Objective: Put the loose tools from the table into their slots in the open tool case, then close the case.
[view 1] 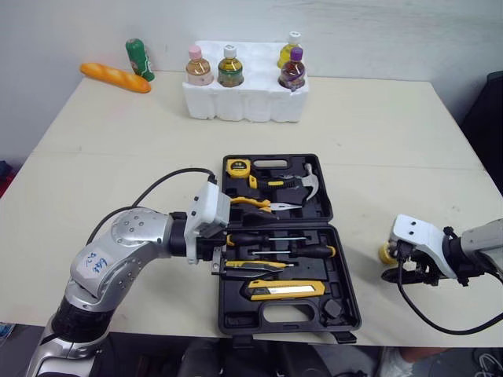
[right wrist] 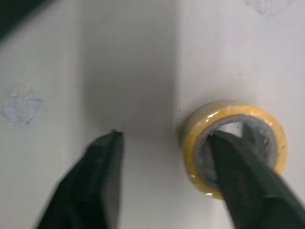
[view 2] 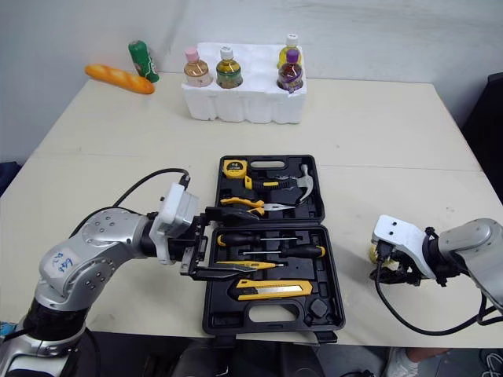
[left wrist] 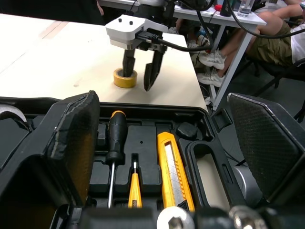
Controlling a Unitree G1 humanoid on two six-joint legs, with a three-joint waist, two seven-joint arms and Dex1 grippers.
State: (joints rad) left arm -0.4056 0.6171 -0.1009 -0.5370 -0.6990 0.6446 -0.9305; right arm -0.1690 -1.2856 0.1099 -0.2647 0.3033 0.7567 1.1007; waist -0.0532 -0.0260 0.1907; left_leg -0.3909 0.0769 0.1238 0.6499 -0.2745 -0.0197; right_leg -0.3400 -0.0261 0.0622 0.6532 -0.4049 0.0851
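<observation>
At the far left of the table (view 1: pixel 377 126) lie a bread loaf (view 1: pixel 115 77) and a green bottle (view 1: pixel 140 60). Beside them is a white foam block (view 1: pixel 247 102) holding four bottles.

Nearer, the left gripper (view 2: pixel 201 243) hangs at the left edge of the open tool case (view 1: pixel 236 314). Its fingers are spread wide over the lower tray and grip nothing.

In the case, a tape measure (view 1: pixel 237 166), pliers (view 1: pixel 255 204) and a hammer (view 1: pixel 310 182) fill the upper half. Two black-handled screwdrivers (view 1: pixel 306 252), a yellow-handled one (view 1: pixel 251 265) and a utility knife (view 1: pixel 287 290) lie in the lower half.

Well to the right of the case, a yellow tape roll (right wrist: pixel 191 152) lies flat on the table. The right gripper (right wrist: pixel 164 142) stands over it, spread: one finger sits down inside the roll's hole, the other rests outside on the bare tabletop.
</observation>
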